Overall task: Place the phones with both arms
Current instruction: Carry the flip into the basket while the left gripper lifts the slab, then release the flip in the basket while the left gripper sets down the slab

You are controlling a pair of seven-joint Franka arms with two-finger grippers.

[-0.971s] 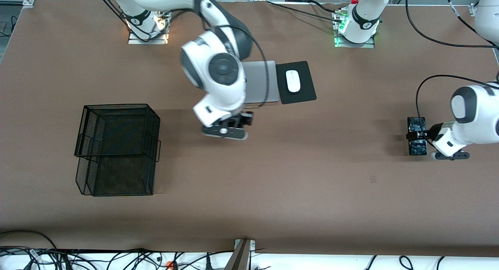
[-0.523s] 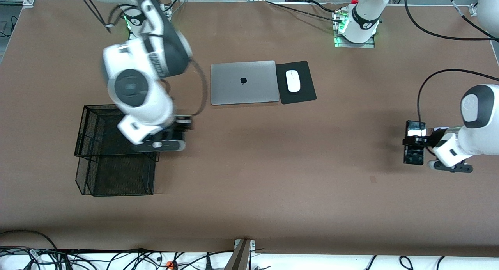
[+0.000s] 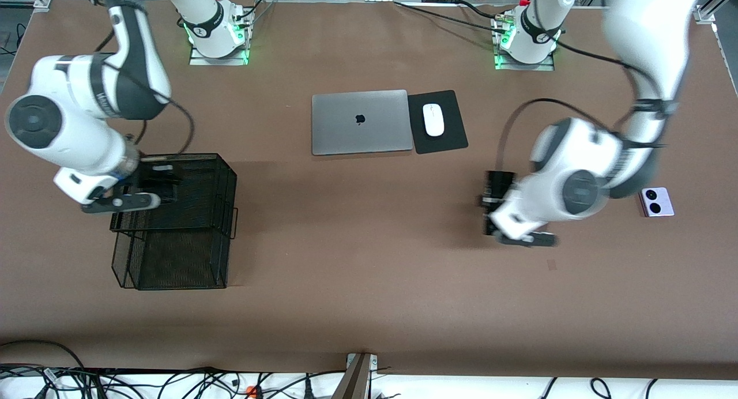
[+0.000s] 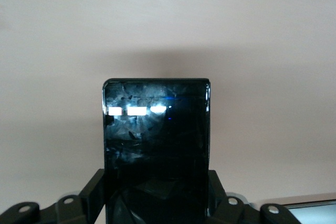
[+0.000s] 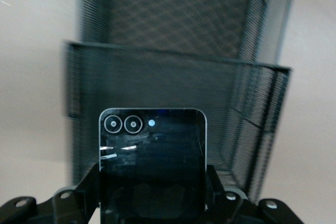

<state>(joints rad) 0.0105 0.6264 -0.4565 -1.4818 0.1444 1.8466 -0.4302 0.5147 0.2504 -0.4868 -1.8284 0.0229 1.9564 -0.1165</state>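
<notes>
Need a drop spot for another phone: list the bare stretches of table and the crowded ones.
Bare: the wide strip nearer the camera than the laptop, between the mesh basket and the left end effector holding the slim black phone. Crowded: the basket, under the right end effector; around the lavender phone.

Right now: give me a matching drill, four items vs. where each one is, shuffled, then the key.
Things:
1. flip phone
2. slab phone
3. lavender phone
4. mouse

Places:
A. on the black pad beside the laptop
B. held in the right gripper over the mesh basket
C. lying on the table, toward the left arm's end
D. held in the left gripper above bare table

Pairs: 1-B, 2-D, 3-C, 4-A
</notes>
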